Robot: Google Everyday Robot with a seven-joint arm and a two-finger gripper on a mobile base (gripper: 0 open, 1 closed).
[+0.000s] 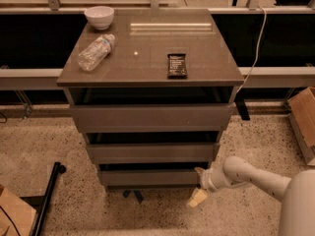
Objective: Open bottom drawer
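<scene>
The bottom drawer [150, 177] is the lowest and narrowest of three grey-brown handleless fronts in a drawer unit, with a dark gap above its front. My gripper [199, 185] reaches in from the lower right on a white arm [248, 176]. It sits at the drawer front's right end, one finger [200, 172] up by the drawer's top corner and the other finger [198, 198] hanging lower over the floor. The fingers are spread apart and hold nothing.
The unit's top [147, 45] carries a white bowl [99, 16], a lying plastic bottle [96, 52] and a dark snack bar [177, 65]. Cardboard boxes stand at the right [304, 122] and bottom left [15, 213]. A black pole [49, 198] lies on the speckled floor.
</scene>
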